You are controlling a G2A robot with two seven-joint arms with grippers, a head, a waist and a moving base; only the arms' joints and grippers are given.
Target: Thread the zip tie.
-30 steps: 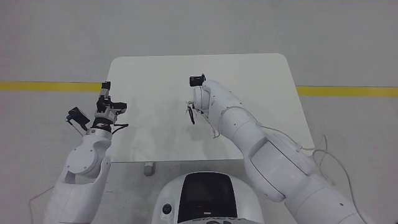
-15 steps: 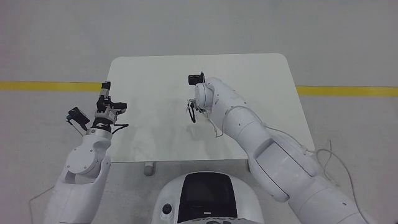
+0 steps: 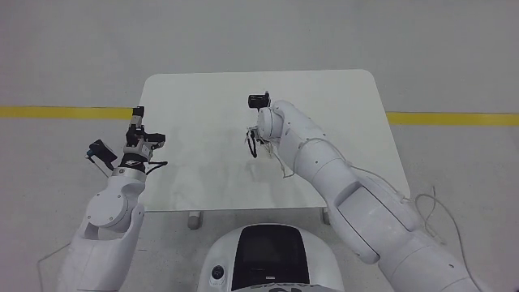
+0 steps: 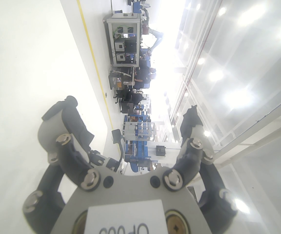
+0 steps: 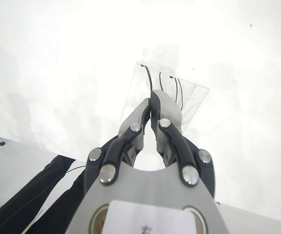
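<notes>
Pinching a black zip tie (image 5: 150, 80) between pressed-together jaws, the right gripper (image 5: 151, 103) sits over a clear tray (image 5: 193, 103) on the white table (image 3: 203, 105). The tie extends beyond the fingertips. The left gripper (image 4: 130, 105) is spread and holds nothing.

We see a white table (image 3: 324, 97) with rounded corners. On its top, just beyond the tips of the right gripper (image 5: 151, 102), lies a clear plastic sheet (image 5: 194, 98); part of it passes under the gripper. Thin black zip ties (image 5: 177, 90) lie on the sheet side by side, running away from the gripper. One zip tie (image 5: 149, 77) curves right up to the pinched tips; we cannot tell whether it rests on the sheet.
</notes>
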